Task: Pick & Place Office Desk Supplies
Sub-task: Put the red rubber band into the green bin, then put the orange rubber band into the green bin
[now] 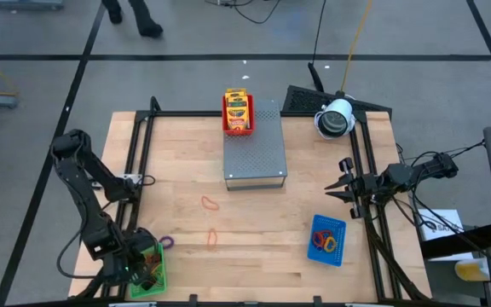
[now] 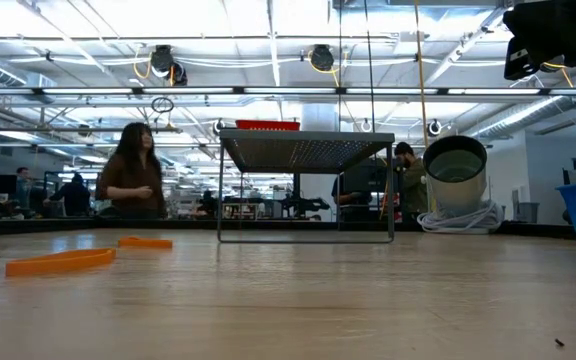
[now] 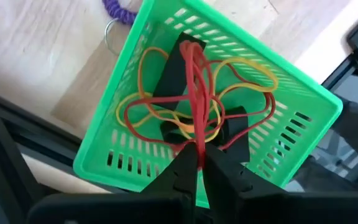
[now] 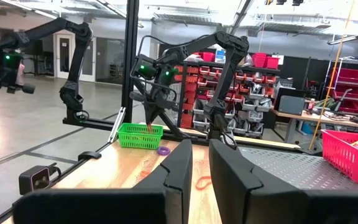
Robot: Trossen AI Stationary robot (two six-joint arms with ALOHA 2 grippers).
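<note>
High view: left end effector (image 1: pixel 141 266) sits over the green mesh tray (image 1: pixel 155 281) at the near-left corner of the wooden surface (image 1: pixel 177 170). A purple band (image 1: pixel 166 242) lies just beside the tray. Two orange rubber-band loops (image 1: pixel 209 203) lie apart on the bare wood mid-surface. The right end effector (image 1: pixel 341 189) waits at the right edge, fingers nearly closed; the blue tray (image 1: pixel 328 239) with bands is near it. The red tray (image 1: pixel 238 113) holds crayon packets (image 1: pixel 238 107) on the grey perforated box (image 1: pixel 256 149).

Low view: orange loops (image 2: pixel 60 261) lie flat on the surface at left; the box (image 2: pixel 306 150) stands behind them.

Left wrist view: left fingers (image 3: pixel 182 177) are pinched together on a red rubber band (image 3: pixel 198 87), which hangs loose over the green tray (image 3: pixel 135 74). Yellow and red bands and dark clip-like pieces (image 3: pixel 169 78) lie inside.

Right wrist view: right fingers (image 4: pixel 179 168) stand slightly parted, nothing between them.
</note>
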